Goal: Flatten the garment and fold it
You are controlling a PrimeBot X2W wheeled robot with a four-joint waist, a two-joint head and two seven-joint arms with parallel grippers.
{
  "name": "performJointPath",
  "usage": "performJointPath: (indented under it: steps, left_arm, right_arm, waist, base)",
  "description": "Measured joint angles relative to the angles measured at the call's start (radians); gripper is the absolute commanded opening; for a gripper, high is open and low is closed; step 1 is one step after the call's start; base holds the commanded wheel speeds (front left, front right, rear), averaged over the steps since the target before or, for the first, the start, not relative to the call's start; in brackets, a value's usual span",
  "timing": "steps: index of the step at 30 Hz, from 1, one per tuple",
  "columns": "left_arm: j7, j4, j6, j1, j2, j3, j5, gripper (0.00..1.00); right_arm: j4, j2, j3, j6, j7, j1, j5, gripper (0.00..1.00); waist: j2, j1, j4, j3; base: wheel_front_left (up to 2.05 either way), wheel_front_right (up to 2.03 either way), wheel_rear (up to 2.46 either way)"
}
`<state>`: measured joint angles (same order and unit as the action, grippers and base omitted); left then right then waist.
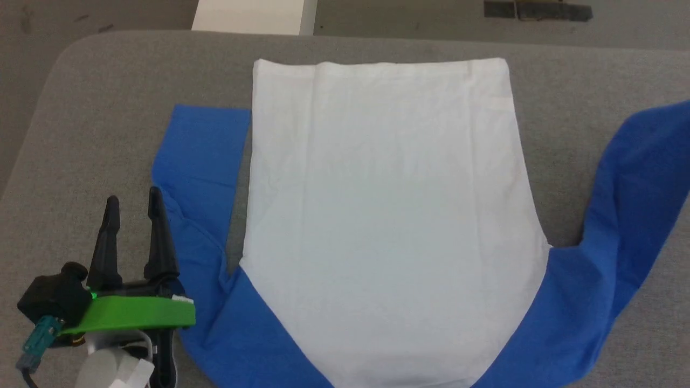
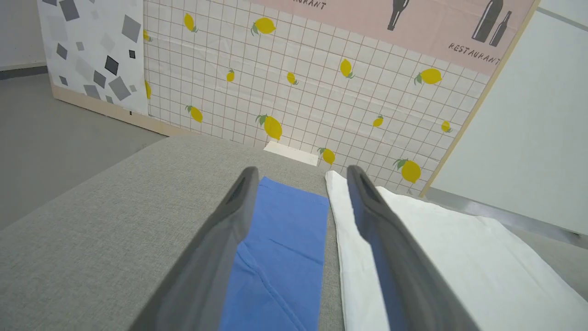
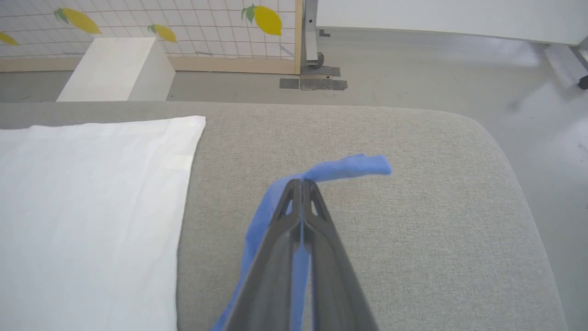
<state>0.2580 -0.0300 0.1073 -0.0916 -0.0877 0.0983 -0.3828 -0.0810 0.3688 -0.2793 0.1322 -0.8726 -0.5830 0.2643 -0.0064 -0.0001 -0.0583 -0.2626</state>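
Observation:
The garment [image 1: 388,215] lies flat on the grey table [image 1: 118,81], white body in the middle, hem at the far side, blue sleeves out to both sides. My left gripper [image 1: 132,202] hovers open at the lower left, beside the left blue sleeve [image 1: 199,156]; in the left wrist view that sleeve [image 2: 280,243] shows between its spread fingers [image 2: 229,216]. In the right wrist view my right gripper [image 3: 302,184] is shut on the end of the right blue sleeve [image 3: 340,169], which is lifted off the table. The white body [image 3: 92,207] lies to its left.
A rigid white box [image 1: 250,15] stands on the floor beyond the table's far edge, also in the right wrist view [image 3: 115,69]. A tiled lemon-print wall panel [image 2: 298,82] stands behind. Bare grey table surface [image 3: 413,220] lies right of the right sleeve.

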Motion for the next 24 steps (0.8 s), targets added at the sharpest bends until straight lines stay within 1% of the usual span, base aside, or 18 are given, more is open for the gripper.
performJointPath:
  steps: [3,5,8,11,13,16,21,24]
  left_arm:
    - [-0.002,-0.002,-0.009,0.031,0.001,0.004,0.000,1.00]
    - [-0.010,-0.006,-0.013,0.048,0.001,0.007,-0.001,1.00]
    - [-0.019,-0.010,-0.018,0.063,0.001,0.009,-0.004,1.00]
    - [-0.021,-0.012,-0.021,0.075,0.001,0.010,-0.005,1.00]
    - [-0.028,-0.013,-0.021,0.081,0.000,0.010,-0.006,1.00]
    - [-0.029,-0.014,-0.026,0.084,0.000,0.008,-0.007,1.00]
    - [-0.032,-0.013,-0.029,0.087,0.000,0.004,-0.014,1.00]
    - [-0.032,-0.012,-0.029,0.087,0.000,0.002,-0.015,1.00]
  right_arm:
    - [0.101,-0.013,0.077,0.000,-0.053,0.047,0.055,0.00]
    - [0.178,-0.030,0.146,0.000,-0.093,0.082,0.099,0.00]
    - [0.252,-0.049,0.234,0.000,-0.133,0.107,0.163,0.00]
    - [0.290,-0.069,0.322,0.000,-0.155,0.113,0.208,0.00]
    - [0.298,-0.086,0.396,0.000,-0.165,0.113,0.232,0.00]
    - [0.289,-0.128,0.492,0.000,-0.162,0.113,0.254,0.00]
    - [0.212,-0.211,0.648,0.000,-0.114,0.112,0.298,0.00]
    - [0.151,-0.245,0.726,0.000,-0.080,0.112,0.312,0.00]
  waist:
    - [0.0000,0.0000,0.010,0.051]
    - [0.0000,0.0000,0.016,0.088]
    - [0.0000,0.0000,0.020,0.130]
    - [0.0000,0.0000,0.020,0.163]
    - [0.0000,0.0000,0.016,0.186]
    - [0.0000,0.0000,0.007,0.209]
    - [0.0000,0.0000,-0.025,0.219]
    - [0.0000,0.0000,-0.043,0.216]
  base:
    - [0.00,0.00,0.00]
    - [0.00,0.00,0.00]
    - [0.00,0.00,0.00]
    - [0.00,0.00,0.00]
    - [0.00,0.00,0.00]
    - [0.00,0.00,0.00]
    - [0.00,0.00,0.00]
    - [0.00,0.00,0.00]
